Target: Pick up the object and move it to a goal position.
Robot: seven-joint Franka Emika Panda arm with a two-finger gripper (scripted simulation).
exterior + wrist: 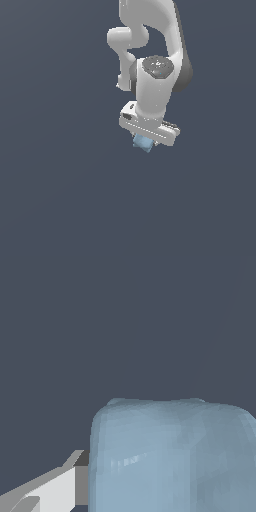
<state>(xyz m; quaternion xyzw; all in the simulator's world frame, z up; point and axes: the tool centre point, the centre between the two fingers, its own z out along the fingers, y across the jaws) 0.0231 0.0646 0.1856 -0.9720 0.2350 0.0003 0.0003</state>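
Note:
The object is a small light-blue blocky chunk, peeking out beneath the white hand of the arm in the exterior view. My gripper points down and is shut on it; most of the chunk is hidden by the hand. In the wrist view the object fills much of the picture as a pale blue rounded block. One white finger presses against its side. The other finger is out of that picture.
The white arm reaches in from the top of the exterior view. Around it is only a plain dark grey-blue surface.

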